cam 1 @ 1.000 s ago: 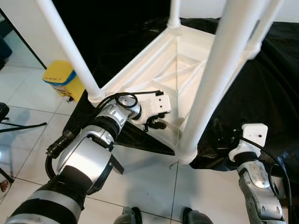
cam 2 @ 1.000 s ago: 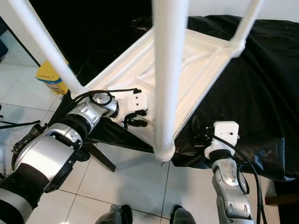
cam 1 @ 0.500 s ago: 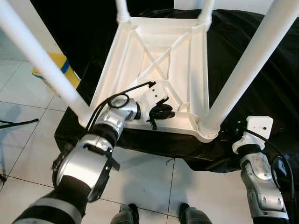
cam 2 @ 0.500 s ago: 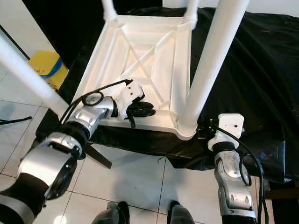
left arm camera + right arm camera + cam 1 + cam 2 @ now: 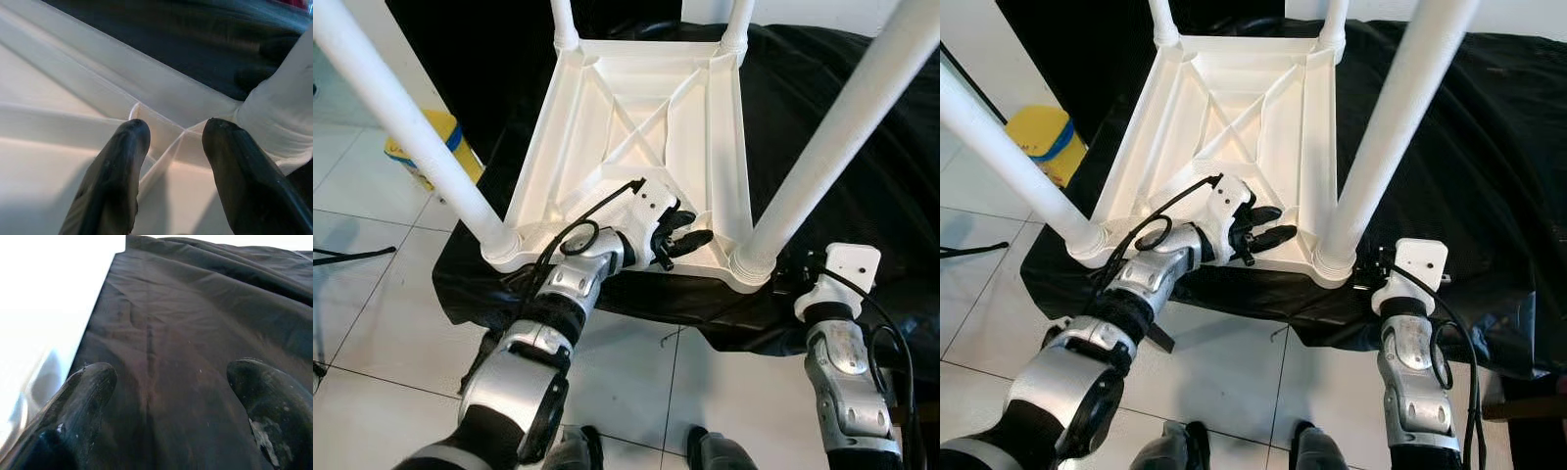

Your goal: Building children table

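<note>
Left arm reaches forward and inward, silver forearm angled up to the wrist, cable looped over it. Left gripper (image 5: 683,235) has its two black fingers (image 5: 117,171) parted, pointing toward the robot's right. Right arm bent close to the body, forearm upright, white wrist block on top. Right gripper (image 5: 168,406) fingers spread wide apart, nothing between them.

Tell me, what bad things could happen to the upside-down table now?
1. The white table lies upside down near the edge of the black cloth; a push from the left gripper, open inside its frame, might slide it off.
2. The right gripper, open over the cloth, might snag the fabric.
3. The near legs could bump the robot's head.
</note>
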Controlling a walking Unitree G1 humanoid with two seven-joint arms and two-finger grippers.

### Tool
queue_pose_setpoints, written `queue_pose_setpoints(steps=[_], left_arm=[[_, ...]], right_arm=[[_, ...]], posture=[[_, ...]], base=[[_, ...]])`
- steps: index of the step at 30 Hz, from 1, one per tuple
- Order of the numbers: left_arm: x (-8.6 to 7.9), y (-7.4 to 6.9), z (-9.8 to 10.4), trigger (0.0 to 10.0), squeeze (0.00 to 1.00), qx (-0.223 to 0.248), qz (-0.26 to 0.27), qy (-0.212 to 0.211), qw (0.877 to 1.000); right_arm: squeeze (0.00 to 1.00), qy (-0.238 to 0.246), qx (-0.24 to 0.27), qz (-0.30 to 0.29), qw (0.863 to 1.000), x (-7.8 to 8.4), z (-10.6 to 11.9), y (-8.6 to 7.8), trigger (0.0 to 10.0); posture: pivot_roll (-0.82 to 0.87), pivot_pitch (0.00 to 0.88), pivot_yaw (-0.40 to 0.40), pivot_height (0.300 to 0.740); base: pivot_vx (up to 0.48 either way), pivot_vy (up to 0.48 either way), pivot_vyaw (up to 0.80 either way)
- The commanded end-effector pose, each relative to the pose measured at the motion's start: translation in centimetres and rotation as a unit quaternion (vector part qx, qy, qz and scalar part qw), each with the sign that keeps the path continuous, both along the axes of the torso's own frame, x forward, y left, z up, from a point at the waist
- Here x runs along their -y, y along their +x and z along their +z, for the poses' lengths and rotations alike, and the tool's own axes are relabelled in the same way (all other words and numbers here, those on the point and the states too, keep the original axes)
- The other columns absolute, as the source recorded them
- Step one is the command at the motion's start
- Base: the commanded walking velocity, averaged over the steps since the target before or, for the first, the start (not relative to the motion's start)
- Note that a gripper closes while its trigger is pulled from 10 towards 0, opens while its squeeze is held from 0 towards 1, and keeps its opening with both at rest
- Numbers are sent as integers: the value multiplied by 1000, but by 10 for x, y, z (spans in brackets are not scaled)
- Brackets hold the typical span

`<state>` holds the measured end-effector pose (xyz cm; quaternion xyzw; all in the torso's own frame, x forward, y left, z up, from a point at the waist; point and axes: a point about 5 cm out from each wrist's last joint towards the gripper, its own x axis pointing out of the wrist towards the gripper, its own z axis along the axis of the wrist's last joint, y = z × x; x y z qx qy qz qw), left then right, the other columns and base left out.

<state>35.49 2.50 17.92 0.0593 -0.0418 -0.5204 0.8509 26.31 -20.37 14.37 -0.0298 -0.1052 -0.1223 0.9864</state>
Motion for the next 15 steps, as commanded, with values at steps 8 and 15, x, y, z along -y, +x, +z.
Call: queue_pose_setpoints(steps=[8, 15], left_arm=[[-38, -7, 8, 10000, 0, -5, 99, -82, 992], [-66, -37, 8, 10000, 0, -1, 169, -120, 978]], right_arm=[[0, 31, 25, 36, 999, -7, -3, -22, 10000], [0, 9, 21, 126, 992, -19, 0, -34, 10000]], posture=[[-26, 135, 7, 740], [-16, 132, -24, 740]], base=[[0, 0, 0], [0, 0, 0]])
